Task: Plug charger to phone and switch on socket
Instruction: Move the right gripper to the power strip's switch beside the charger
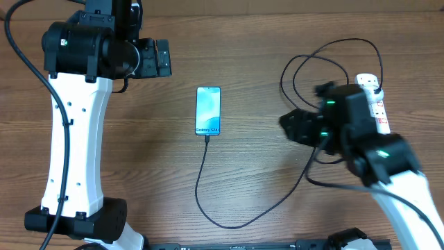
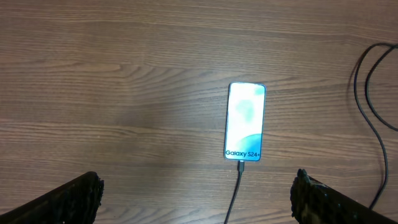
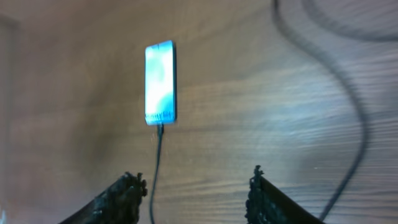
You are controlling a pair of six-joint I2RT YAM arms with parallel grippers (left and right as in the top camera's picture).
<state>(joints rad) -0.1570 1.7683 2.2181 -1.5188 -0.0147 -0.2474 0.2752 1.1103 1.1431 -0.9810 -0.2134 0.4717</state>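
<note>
The phone (image 1: pixel 208 110) lies flat mid-table, its light blue screen lit with "Galaxy S24+" at the near end. The thin black charger cable (image 1: pixel 208 201) runs from that near end, loops along the table and coils near the white socket strip (image 1: pixel 374 101) at the right. Its tip sits at the phone's port in the left wrist view (image 2: pixel 240 167). My left gripper (image 1: pixel 161 58) is open and empty, held above the table to the phone's left. My right gripper (image 1: pixel 290 125) is open and empty, right of the phone. The phone also shows in the right wrist view (image 3: pixel 160 83).
The socket strip is partly hidden under my right arm. Loops of black cable (image 1: pixel 333 55) lie around it. The left arm's white column (image 1: pixel 73 146) stands at the table's left. Bare wood lies between the phone and both grippers.
</note>
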